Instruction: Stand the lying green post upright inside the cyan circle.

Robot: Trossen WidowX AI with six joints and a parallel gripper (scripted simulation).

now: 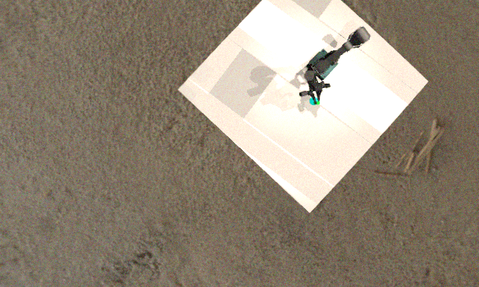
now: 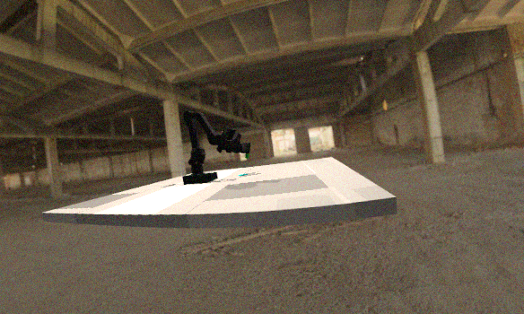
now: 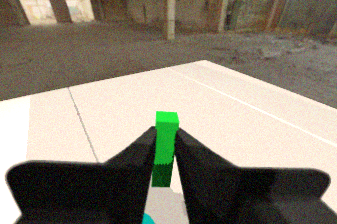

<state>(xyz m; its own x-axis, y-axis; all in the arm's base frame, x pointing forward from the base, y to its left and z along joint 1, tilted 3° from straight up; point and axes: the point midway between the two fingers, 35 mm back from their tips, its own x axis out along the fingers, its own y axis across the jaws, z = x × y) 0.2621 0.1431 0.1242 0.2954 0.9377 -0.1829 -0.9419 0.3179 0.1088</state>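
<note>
— Gripping anything, were you?
— Yes. My gripper point(image 3: 165, 132) was nearly closed, both fingers clamped on the green post point(image 3: 166, 137), held above the platform point(image 3: 250, 145).
— And the cyan circle point(image 3: 148, 219)?
— Just below my fingers, only its edge showing.

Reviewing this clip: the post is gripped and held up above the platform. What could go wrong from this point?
1. The tool pinches the green post on narrow side faces; it could slip or rotate during the descent.
2. Only a sliver of the cyan circle shows below the fingers, so the base may land off the mark.
3. In the exterior view the post hangs well above the platform; releasing early would likely topple it.
</note>
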